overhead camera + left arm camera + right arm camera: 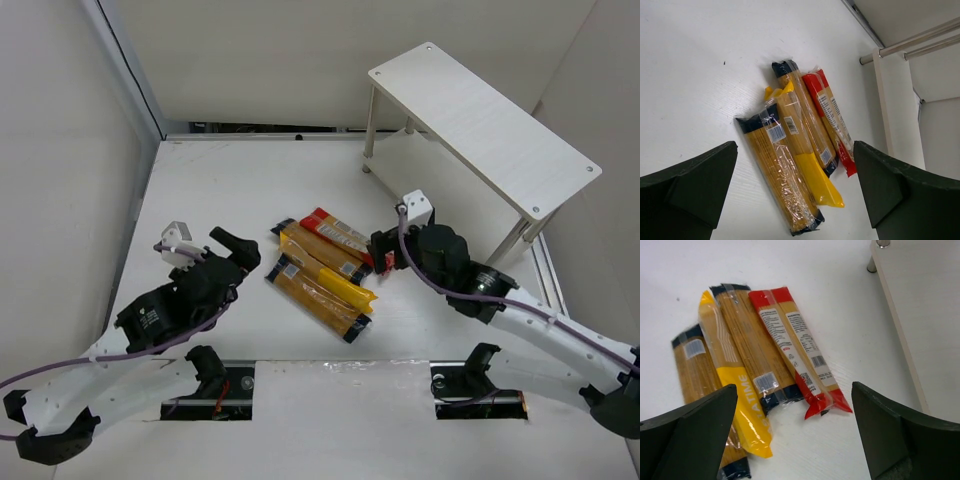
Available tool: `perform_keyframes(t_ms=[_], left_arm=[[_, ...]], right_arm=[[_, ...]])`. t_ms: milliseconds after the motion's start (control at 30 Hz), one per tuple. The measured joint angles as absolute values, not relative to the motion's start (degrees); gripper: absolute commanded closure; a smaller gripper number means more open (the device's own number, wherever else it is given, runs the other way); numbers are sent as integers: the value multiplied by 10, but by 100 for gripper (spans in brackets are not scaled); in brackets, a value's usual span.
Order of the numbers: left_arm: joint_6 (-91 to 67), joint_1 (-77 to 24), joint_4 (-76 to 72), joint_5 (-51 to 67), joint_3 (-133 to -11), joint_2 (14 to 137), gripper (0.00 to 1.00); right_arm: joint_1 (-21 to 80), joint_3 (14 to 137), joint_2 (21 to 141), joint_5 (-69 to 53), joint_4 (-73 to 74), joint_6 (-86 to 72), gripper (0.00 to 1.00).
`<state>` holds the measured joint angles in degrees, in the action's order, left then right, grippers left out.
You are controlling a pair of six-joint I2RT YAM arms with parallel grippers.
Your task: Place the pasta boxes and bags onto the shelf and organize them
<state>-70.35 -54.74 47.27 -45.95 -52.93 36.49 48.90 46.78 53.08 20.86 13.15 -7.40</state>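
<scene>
Several spaghetti packs lie side by side on the white table: a red pack [337, 237], a black-ended orange pack [322, 254], a yellow pack [340, 285] and a second black-ended orange pack [312, 298]. All show in the left wrist view, the yellow pack [812, 172] in the middle, and in the right wrist view, the red pack [797, 352] rightmost. The pale wooden shelf [480, 125] stands at the back right with nothing on its top board. My left gripper [238, 250] is open, left of the packs. My right gripper [382, 252] is open, just right of the red pack's end.
A shelf leg [370, 122] stands behind the packs. White walls enclose the table on the left, back and right. The lower shelf board [925, 305] lies right of the red pack. A metal rail [340, 366] runs along the back edge.
</scene>
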Motion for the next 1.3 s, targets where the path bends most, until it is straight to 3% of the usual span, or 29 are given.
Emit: perform_keyframes(t_ms=[167,500,700,967,1200,1233,1300], left_arm=[[-695,-547,459,-461,-520,365,0],[-674,-547,426,-436,-465,370,0],[-665,-547,411,-419,-455,369,0],[-663,-547,401,-413,-447,369,0],[-662,-547,398,-410,-446,378,0],[-662,-547,398,-410,-446,380,0],[-662,-547,396,-409,-446,381,0]], right_arm=[[479,521,649,190,132,-11,2],[371,745,994,20,169,121,3],[357,832,1126,-6,206,149,6],[315,826,1161,-107,197,147,19],[305,754,1142,-178,132,129,21],[304,740,1135,-179,121,125,24],[304,720,1123,-177,109,117,43]])
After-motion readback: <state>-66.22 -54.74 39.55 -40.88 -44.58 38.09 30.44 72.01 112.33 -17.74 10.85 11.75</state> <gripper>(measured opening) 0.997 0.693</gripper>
